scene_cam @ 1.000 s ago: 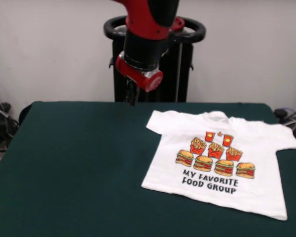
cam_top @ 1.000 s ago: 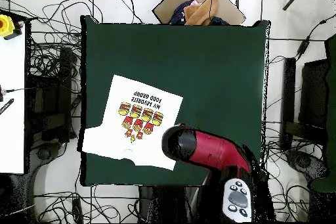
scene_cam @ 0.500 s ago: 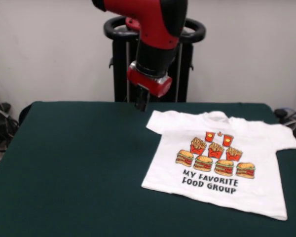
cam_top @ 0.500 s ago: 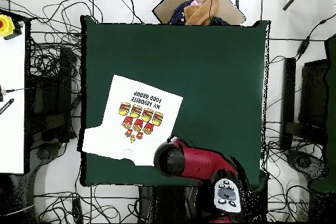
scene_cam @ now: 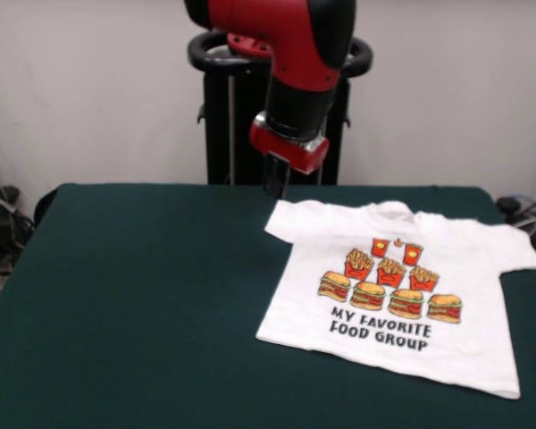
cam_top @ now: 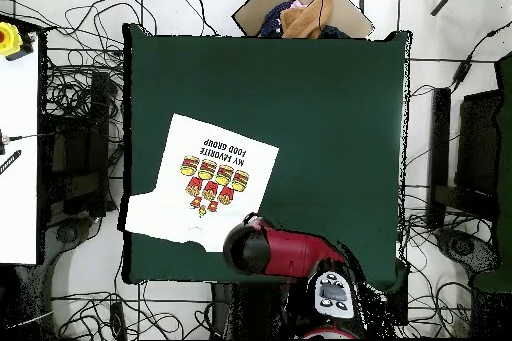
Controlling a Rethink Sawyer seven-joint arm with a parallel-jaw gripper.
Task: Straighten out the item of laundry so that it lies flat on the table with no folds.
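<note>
White T-shirt [scene_cam: 402,299] lies almost flat near the table's [scene_cam: 134,295] corner, one sleeve over the edge. You cannot tell the gripper's opening above the other sleeve; pressing carelessly may wrinkle it.

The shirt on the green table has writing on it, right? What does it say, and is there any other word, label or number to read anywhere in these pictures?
"MY FAVORITE FOOD GROUP": black letters in two lines on the white T-shirt, under its printed burgers and fries.
The arm's button panel in the overhead view: any markings are too small to read.
Nothing else readable: no text shows on the table or the gripper.
</note>
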